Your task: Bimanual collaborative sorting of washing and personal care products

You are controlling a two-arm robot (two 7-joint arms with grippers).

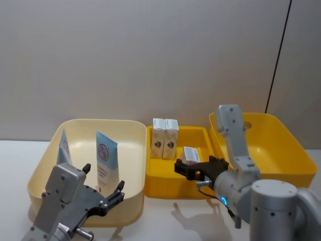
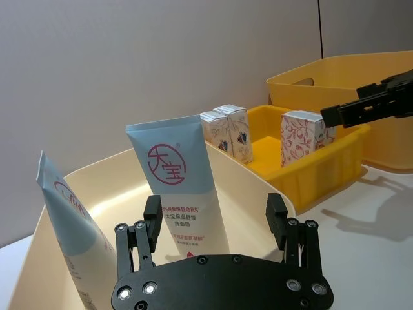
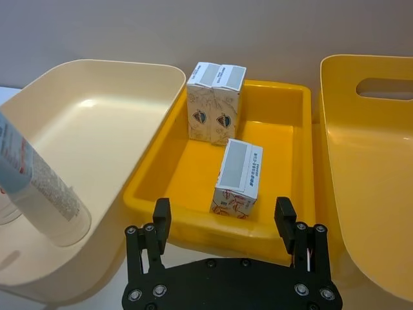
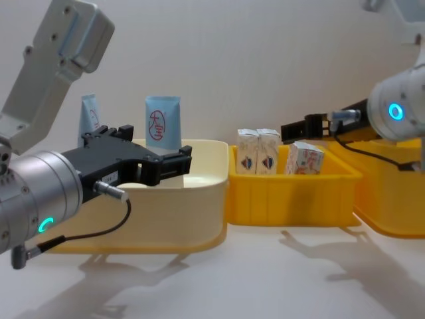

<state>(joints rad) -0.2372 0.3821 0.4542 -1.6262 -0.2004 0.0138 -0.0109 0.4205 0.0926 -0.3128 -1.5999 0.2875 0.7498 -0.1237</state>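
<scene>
Three bins stood in a row on the white table [image 1: 165, 221], sides touching: cream bin [image 1: 95, 122] left, small yellow bin [image 1: 173, 190] in the middle, big yellow bin [image 1: 281, 145] right. The left tube [image 1: 64, 148] and right tube [image 1: 106, 160] stood upright in the left and right halves of the cream bin, apart from each other. Bare floor showed to their right and behind. Two far cartons [image 1: 165, 138] stood upright and touching against the small bin's far wall, left of centre. The near carton [image 3: 237, 175], with reddish marks, stood alone mid-bin, apart from the pair. Bare yellow floor showed left of it and along the far right. The big bin's bare inner wall and handle slot showed.

The left gripper [image 2: 214, 206] hung over the cream bin's near rim, pointing far-right at the right tube. Its fingers [image 2: 153, 213] were spread wide and released, holding nothing; the tube was just beyond the tips, not touched. The right gripper [image 3: 222, 206] reached in from the right above the small bin's near rim, angled down at the near carton. It was also spread and released, with the carton just ahead of the tips and nothing gripped. Both forearms rose from the near edge, elbows up.

Behind it all was a plain grey wall [image 1: 150, 50] with one dark vertical line at right.
</scene>
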